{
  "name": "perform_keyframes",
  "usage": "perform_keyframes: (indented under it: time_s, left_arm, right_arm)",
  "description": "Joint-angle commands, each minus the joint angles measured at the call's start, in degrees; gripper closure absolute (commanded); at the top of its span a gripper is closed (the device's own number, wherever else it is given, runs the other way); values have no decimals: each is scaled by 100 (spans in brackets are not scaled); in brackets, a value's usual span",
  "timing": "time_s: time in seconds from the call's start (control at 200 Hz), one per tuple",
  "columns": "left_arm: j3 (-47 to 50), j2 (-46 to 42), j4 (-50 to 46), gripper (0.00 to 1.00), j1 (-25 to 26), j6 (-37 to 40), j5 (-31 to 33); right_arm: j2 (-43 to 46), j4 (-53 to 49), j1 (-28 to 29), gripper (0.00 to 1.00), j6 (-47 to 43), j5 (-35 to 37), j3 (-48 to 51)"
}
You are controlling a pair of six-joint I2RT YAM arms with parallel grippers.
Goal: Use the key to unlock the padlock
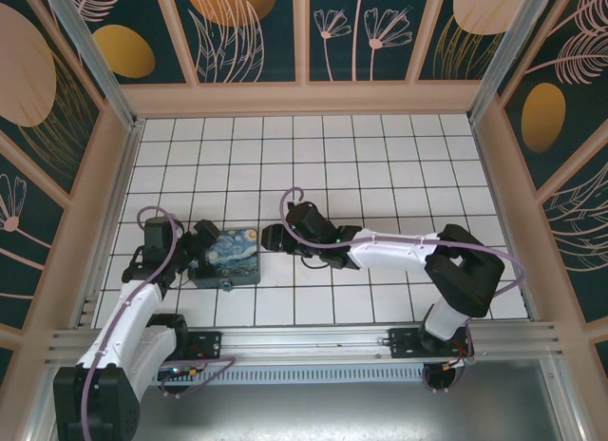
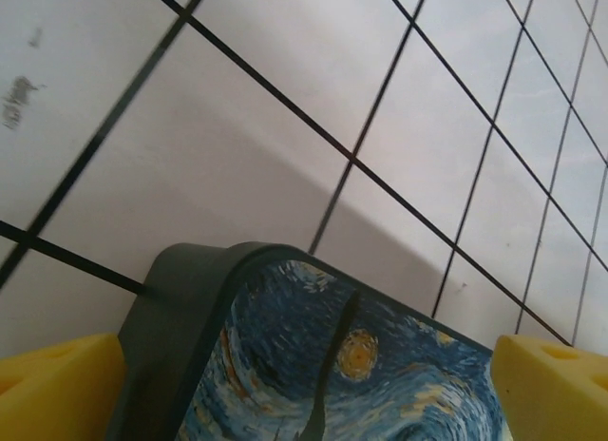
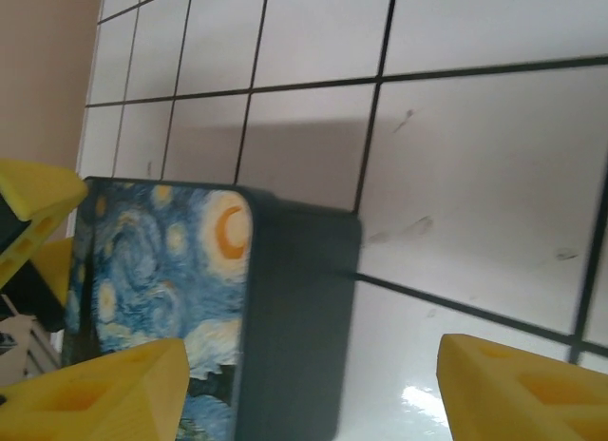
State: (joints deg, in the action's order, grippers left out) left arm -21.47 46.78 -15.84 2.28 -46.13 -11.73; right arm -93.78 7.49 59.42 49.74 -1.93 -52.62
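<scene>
A blue-and-yellow starry-night box (image 1: 228, 256) lies on the white tiled floor between my two arms. The padlock (image 1: 229, 286) is a tiny pale speck at the box's near edge, too small to make out. The key is out of view. My left gripper (image 1: 196, 252) is open at the box's left end, its yellow fingers (image 2: 57, 389) spread either side of the lid (image 2: 380, 384). My right gripper (image 1: 273, 238) is open at the right end, one finger (image 3: 104, 393) over the lid and the other over bare floor, with the box's dark side wall (image 3: 294, 336) between them.
Beige walls with dark floral panels (image 1: 304, 99) close in the floor on three sides. An aluminium rail (image 1: 313, 344) carrying both arm bases runs along the near edge. Open tiles (image 1: 313, 156) lie behind the box. The left gripper's yellow fingertips (image 3: 33, 199) show past the box.
</scene>
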Motion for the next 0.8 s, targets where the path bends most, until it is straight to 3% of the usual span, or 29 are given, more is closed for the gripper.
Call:
perform_keyframes:
  time_s: [0.0, 0.2, 0.435, 0.656, 0.796]
  left_arm:
    - [45, -107, 269, 2, 201, -272, -183]
    - [233, -80, 634, 1, 709, -674, -184]
    - [135, 214, 1155, 1, 1308, -1026, -34]
    - [-370, 1266, 1892, 1, 2188, -1189, 400]
    - [-914, 2097, 2289, 1, 2411, -1116, 519]
  right_arm:
    - [-218, 302, 209, 32, 213, -158, -212]
    - [-648, 88, 321, 37, 272, -71, -486]
    - [-408, -124, 136, 46, 321, 255, -275]
    - [-157, -161, -255, 53, 357, 516, -20]
    - [-22, -193, -580, 54, 316, 572, 95]
